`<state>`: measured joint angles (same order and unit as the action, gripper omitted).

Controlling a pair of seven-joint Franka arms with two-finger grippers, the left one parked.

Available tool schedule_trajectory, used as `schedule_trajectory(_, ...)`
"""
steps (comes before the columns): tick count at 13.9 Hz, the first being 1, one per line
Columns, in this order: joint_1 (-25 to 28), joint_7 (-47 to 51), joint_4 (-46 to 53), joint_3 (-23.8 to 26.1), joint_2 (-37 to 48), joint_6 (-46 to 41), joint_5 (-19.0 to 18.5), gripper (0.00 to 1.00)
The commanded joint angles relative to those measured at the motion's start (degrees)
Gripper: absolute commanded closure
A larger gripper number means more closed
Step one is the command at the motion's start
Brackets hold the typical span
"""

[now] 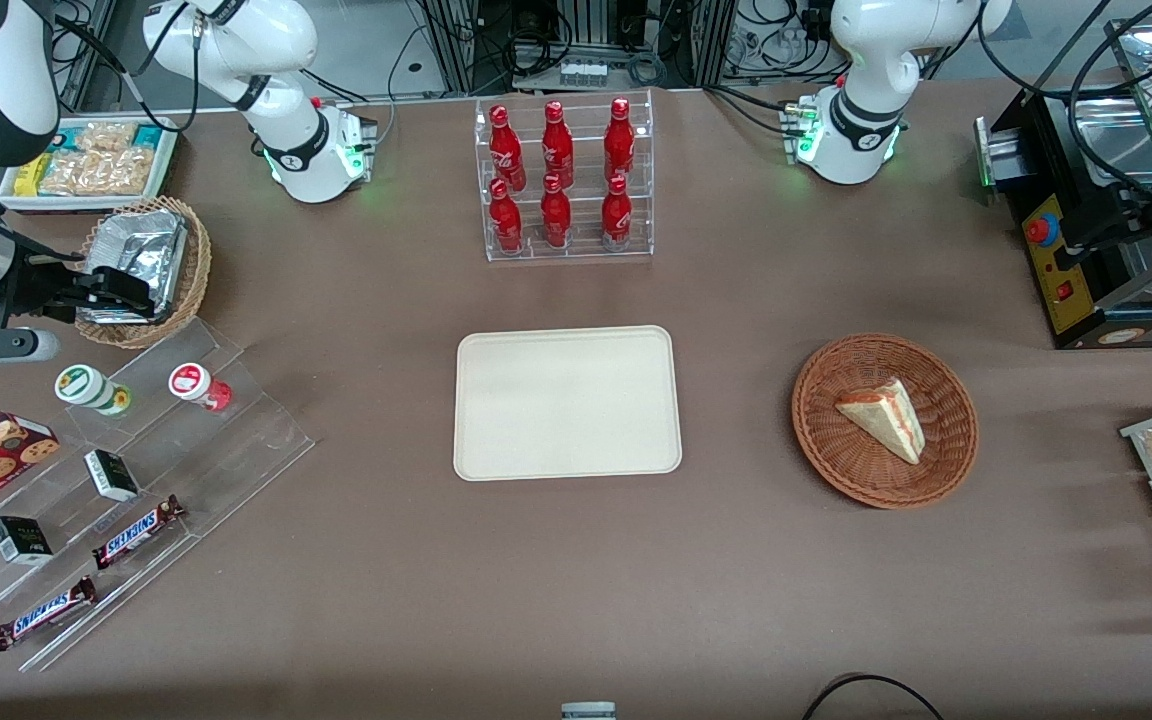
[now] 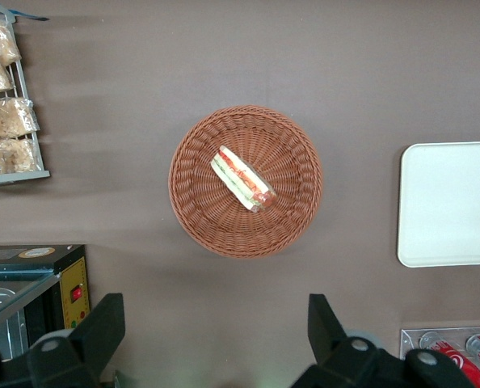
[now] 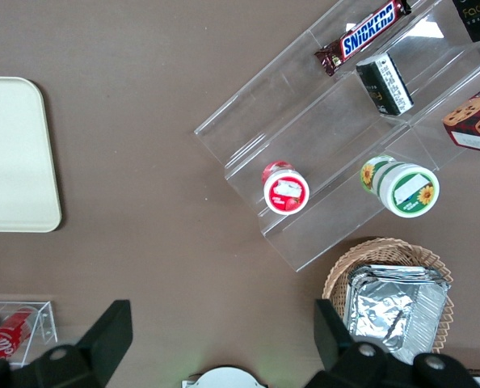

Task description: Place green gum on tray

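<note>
Green gum (image 1: 91,388) sits on the top step of the clear stepped rack (image 1: 126,490), with the red-lidded canister (image 1: 199,385) on the next step down, 2 canisters total. The gripper (image 1: 121,292) hangs above the foil-filled basket (image 1: 151,270) near the rack, fingers spread and holding nothing. The tray (image 1: 566,402) lies flat, well apart from the rack toward the table's middle.

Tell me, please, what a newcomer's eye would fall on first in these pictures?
Probably the cream tray, bare at the table's middle, and the rack of red bottles farther from the front camera. Next, the green gum and red-lidded canister a step apart on the clear stepped stand, with the open gripper above the foil-filled basket.
</note>
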<state>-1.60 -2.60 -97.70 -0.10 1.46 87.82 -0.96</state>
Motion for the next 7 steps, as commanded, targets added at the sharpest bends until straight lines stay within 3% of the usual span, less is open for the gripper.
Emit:
schedule_trajectory(1, 0.5, 0.5, 1.7, -0.3, -0.8, -1.2, -1.5, 0.00)
schedule_trajectory(7, -0.3, 0.1, -1.6, -0.7, -1.0, 1.6, -1.3, 0.00)
